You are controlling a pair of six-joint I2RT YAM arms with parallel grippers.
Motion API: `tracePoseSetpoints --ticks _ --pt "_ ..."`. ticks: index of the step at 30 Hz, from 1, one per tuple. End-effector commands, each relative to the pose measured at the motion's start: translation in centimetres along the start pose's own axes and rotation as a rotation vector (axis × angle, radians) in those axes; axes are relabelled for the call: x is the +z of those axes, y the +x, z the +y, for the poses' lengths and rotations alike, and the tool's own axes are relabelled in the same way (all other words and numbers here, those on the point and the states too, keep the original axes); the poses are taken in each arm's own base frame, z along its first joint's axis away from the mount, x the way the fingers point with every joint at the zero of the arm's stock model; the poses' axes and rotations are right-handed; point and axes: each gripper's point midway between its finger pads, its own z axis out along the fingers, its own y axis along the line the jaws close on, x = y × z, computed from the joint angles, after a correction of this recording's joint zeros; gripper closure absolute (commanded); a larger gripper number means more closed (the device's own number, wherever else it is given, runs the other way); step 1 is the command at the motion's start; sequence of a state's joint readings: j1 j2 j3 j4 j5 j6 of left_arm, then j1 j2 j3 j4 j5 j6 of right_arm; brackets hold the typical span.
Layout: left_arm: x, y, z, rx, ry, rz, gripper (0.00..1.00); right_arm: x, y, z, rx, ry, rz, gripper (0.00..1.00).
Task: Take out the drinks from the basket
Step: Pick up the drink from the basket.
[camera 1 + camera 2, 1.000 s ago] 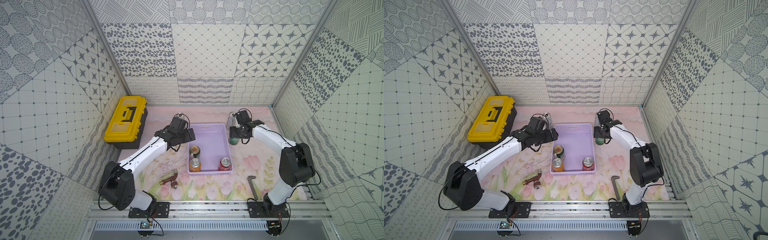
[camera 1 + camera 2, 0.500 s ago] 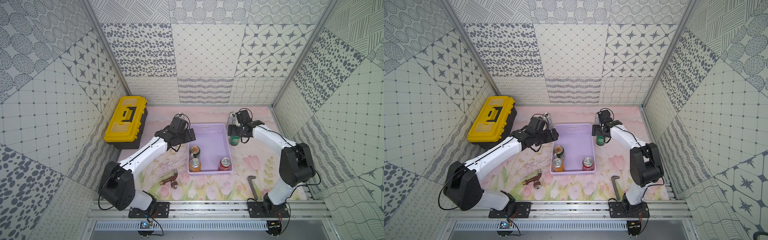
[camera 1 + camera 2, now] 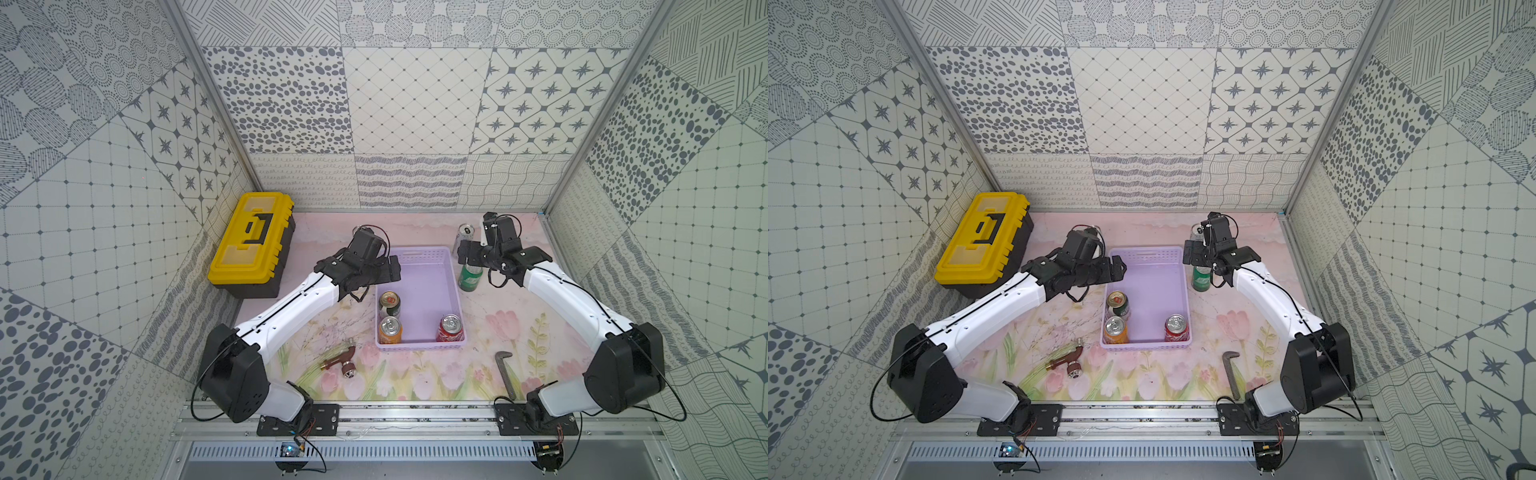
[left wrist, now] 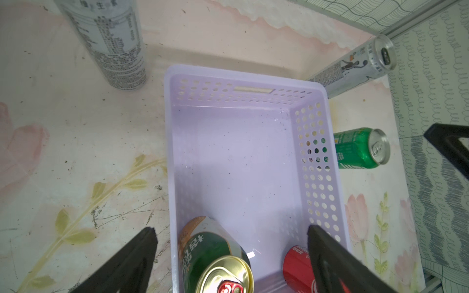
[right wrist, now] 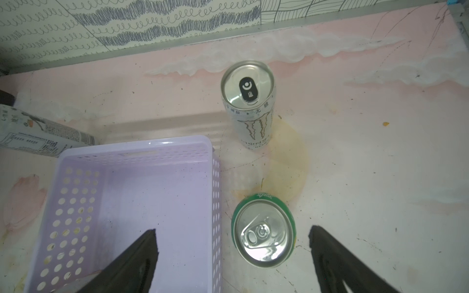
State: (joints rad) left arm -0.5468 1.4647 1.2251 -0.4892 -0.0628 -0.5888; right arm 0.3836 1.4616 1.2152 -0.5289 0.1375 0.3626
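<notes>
The lavender basket (image 3: 419,274) lies mid-table. Three drinks stand in its near end: a dark green-and-white can (image 3: 389,302), an orange can (image 3: 390,329) and a red can (image 3: 450,328). A green can (image 3: 470,279) stands on the table just outside the basket's right wall, with a tall white can (image 3: 464,235) behind it. Another tall white can (image 4: 109,43) stands off the basket's far left corner. My right gripper (image 5: 233,233) hangs open above the green can (image 5: 264,230), touching nothing. My left gripper (image 4: 232,234) is open over the basket's left side, above the dark green-and-white can (image 4: 210,253).
A yellow and black toolbox (image 3: 251,243) sits at the back left. A brass tap fitting (image 3: 338,361) lies on the mat before the basket's near left corner. A grey hooked metal tool (image 3: 505,372) lies at the near right. Patterned walls close in three sides.
My right gripper's jaws have spread wide and let go of the green can, which stands on the table beside the basket. The left arm has barely moved.
</notes>
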Motion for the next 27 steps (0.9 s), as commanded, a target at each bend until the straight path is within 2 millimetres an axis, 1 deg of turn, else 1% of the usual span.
tracePoseSetpoints --ticks 1,5,11,18,24,27 --pt "-0.1 2.0 -0.5 0.119 -0.023 0.086 0.05 -0.7 -0.2 0.6 -0.025 -0.002 -0.039 0.03" --pt "0.5 3.9 0.1 0.153 -0.071 0.154 0.07 -1.1 -0.5 0.5 -0.026 0.004 -0.051 0.03" --pt "0.3 5.9 1.3 0.189 -0.147 0.211 0.07 -1.1 -0.4 0.6 -0.026 -0.004 -0.048 0.03" --pt "0.7 8.2 1.9 0.218 -0.188 0.281 0.08 -1.3 -0.7 0.6 -0.024 -0.005 -0.059 0.03" --pt "1.2 9.4 2.4 0.223 -0.22 0.318 0.09 -1.5 -0.7 0.6 -0.022 -0.005 -0.063 0.03" --pt "1.7 9.8 2.3 0.219 -0.215 0.329 0.1 -1.5 -0.7 0.6 -0.022 -0.007 -0.065 0.03"
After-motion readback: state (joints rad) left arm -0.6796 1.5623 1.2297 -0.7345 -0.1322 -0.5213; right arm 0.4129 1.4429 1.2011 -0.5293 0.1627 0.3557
